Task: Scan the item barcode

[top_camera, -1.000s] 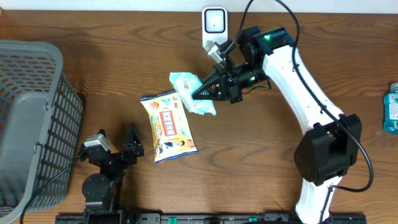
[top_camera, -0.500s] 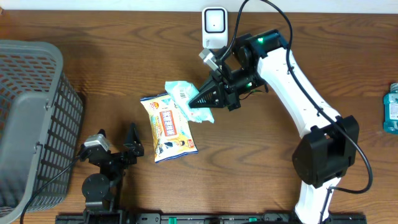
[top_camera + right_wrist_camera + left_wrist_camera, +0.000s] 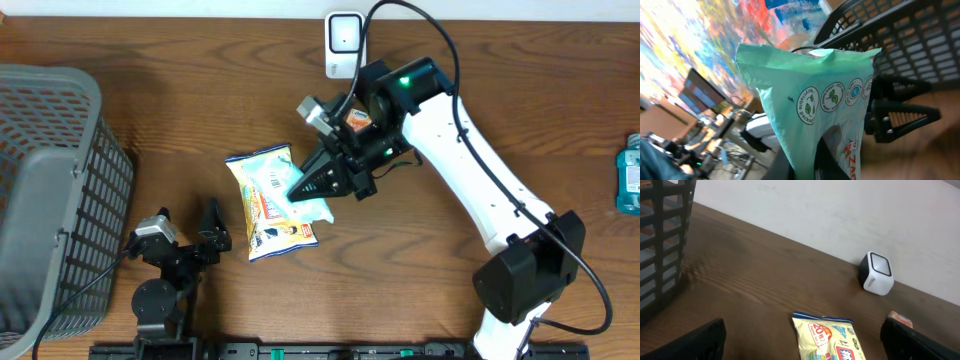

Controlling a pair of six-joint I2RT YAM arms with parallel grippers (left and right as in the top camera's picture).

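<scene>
My right gripper (image 3: 300,190) is shut on a mint-green wipes packet (image 3: 314,209) and holds it above the right edge of a yellow snack bag (image 3: 268,205) lying flat on the table. In the right wrist view the packet (image 3: 825,95) fills the centre, pinched between my dark fingers (image 3: 832,157), with round eco logos facing the camera. The white barcode scanner (image 3: 344,40) stands at the table's back edge, well behind the packet. My left gripper (image 3: 187,237) rests open near the front left, with nothing between its fingers.
A grey mesh basket (image 3: 45,190) takes up the left side. A small orange-topped item (image 3: 357,120) lies by the right arm's wrist. A blue bottle (image 3: 628,175) lies at the far right edge. The left wrist view shows the scanner (image 3: 876,273) and the yellow bag (image 3: 827,340).
My right arm has swung the green packet from just in front of the scanner toward the front left, so it now hangs over the yellow bag. The left arm has not moved.
</scene>
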